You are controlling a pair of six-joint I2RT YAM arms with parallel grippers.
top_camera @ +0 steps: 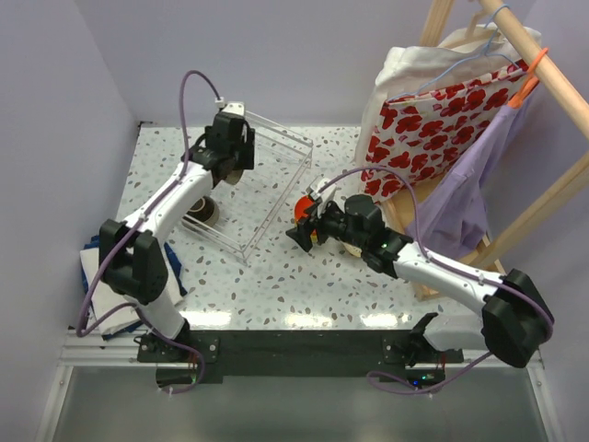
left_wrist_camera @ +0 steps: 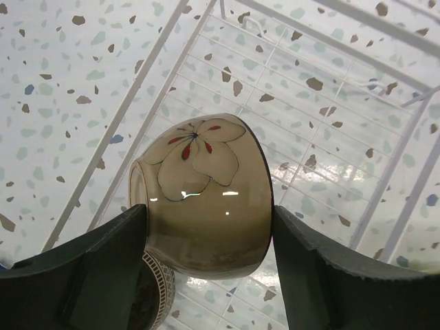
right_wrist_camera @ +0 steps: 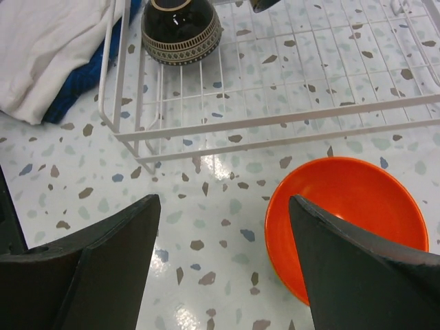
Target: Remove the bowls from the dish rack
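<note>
The tan bowl (left_wrist_camera: pixel 199 185) looks like glazed ceramic: stiff, glossy, probably slippery and easy to chip, though light enough for one arm. The left gripper (left_wrist_camera: pixel 206 230) is clamping it, with one finger pressing at the bowl's 9 o'clock side and the other at its 3 o'clock side in the wrist view. The bowl is hanging tilted on its side above the floor of the rack (left_wrist_camera: pixel 323 165), apart from the wires. A squeeze on that smooth, curved glaze seems apt to slip, so a slow, level carry would suit it. A hold over the rim would likely be surer.

The dark bowl (left_wrist_camera: pixel 155 299) is sitting inside the rack, below the tan one at 7 o'clock. It looks equally hard and shiny, and its rim seems the best place to take hold.

In the overhead view, the left arm is stretching from its base at 7 o'clock to the rack's far end at 11 o'clock, its wrist bending down over the wires.

The right gripper (right_wrist_camera: pixel 225 206) is hovering low with its fingers wide apart and nothing between them. The orange bowl (right_wrist_camera: pixel 347 220) is resting upright on the counter (top_camera: pixel 294 285), outside the rack and partly under the finger at 4 o'clock.
</note>
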